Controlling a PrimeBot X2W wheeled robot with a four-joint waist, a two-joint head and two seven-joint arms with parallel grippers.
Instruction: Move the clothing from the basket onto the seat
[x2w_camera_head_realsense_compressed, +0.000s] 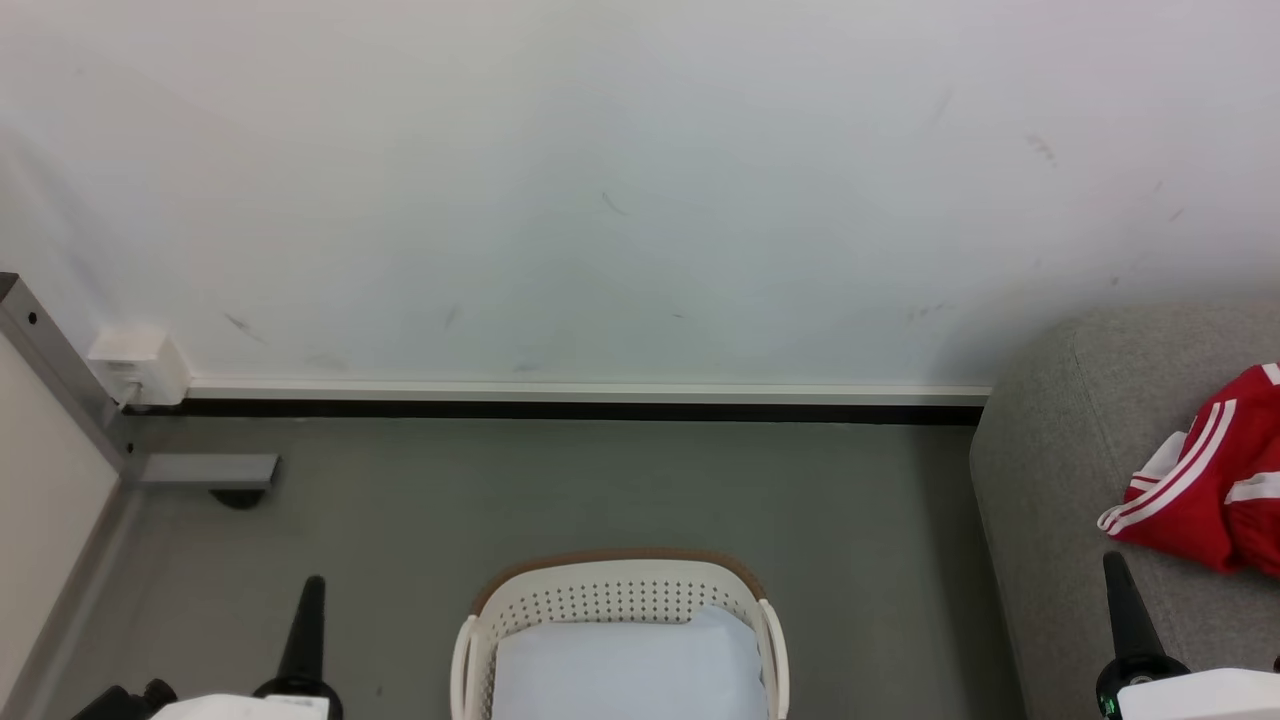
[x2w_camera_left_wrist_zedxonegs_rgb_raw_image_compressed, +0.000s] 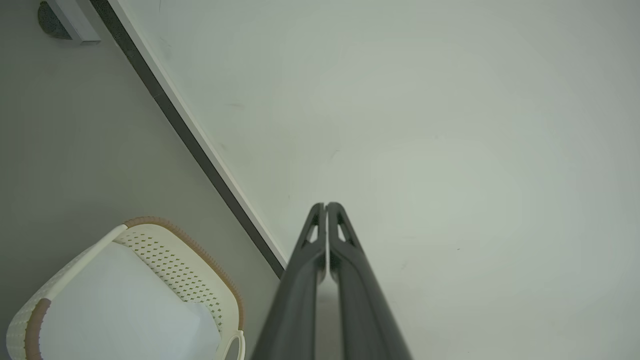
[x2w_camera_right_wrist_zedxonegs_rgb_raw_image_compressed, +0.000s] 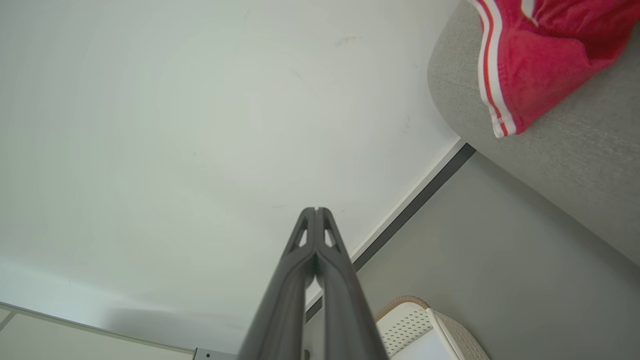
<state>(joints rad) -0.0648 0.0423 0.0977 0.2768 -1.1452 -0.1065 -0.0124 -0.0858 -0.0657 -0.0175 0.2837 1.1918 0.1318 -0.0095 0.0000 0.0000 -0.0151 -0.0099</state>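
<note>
The red clothing (x2w_camera_head_realsense_compressed: 1215, 485) with white stripes lies crumpled on the light-grey seat (x2w_camera_head_realsense_compressed: 1060, 470) at the right; the right wrist view has the clothing (x2w_camera_right_wrist_zedxonegs_rgb_raw_image_compressed: 535, 60) on the seat (x2w_camera_right_wrist_zedxonegs_rgb_raw_image_compressed: 575, 165) at upper right. The cream basket (x2w_camera_head_realsense_compressed: 620, 600) with a tan rim stands on the floor at bottom centre, holding a pale blue-white pad (x2w_camera_head_realsense_compressed: 625, 670). The basket (x2w_camera_left_wrist_zedxonegs_rgb_raw_image_compressed: 165, 260) also appears in the left wrist view, and its corner (x2w_camera_right_wrist_zedxonegs_rgb_raw_image_compressed: 415, 325) in the right wrist view. My left gripper (x2w_camera_head_realsense_compressed: 312, 585) is shut and empty, left of the basket. My right gripper (x2w_camera_head_realsense_compressed: 1113, 562) is shut and empty, over the seat's front.
A white wall (x2w_camera_head_realsense_compressed: 600, 180) with a dark skirting strip (x2w_camera_head_realsense_compressed: 560, 408) runs behind the basket. Grey floor (x2w_camera_head_realsense_compressed: 600, 490) lies between the wall and basket. A metal frame leg (x2w_camera_head_realsense_compressed: 60, 380) and a white wall box (x2w_camera_head_realsense_compressed: 140, 362) sit at the left.
</note>
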